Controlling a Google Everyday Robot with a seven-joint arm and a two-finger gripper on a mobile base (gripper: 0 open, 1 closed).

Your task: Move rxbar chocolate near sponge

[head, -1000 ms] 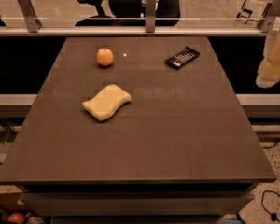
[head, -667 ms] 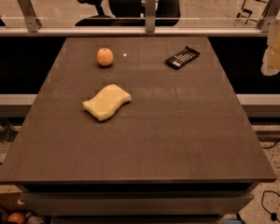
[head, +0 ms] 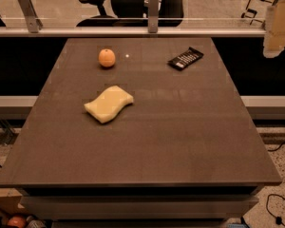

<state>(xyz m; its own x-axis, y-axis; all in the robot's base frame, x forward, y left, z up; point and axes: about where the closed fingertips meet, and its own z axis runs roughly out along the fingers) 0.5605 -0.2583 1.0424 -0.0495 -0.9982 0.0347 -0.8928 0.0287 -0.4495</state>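
The rxbar chocolate (head: 185, 59), a flat black wrapper with rows of white print, lies at the far right of the dark table (head: 180, 127). The sponge (head: 109, 103), a pale yellow block with wavy edges, lies left of the table's middle, well apart from the bar. My gripper (head: 277, 27) shows as a pale blurred shape at the right edge of the view, raised above and to the right of the table, some way right of the bar. It holds nothing that I can see.
A round orange fruit (head: 107, 58) sits at the far left of the table, behind the sponge. A metal rail with posts (head: 153, 13) runs along the far edge, with office chairs behind glass. Cables lie on the floor at right.
The gripper has moved level toward the back at the right edge of the view. The bar, sponge and orange have not moved.
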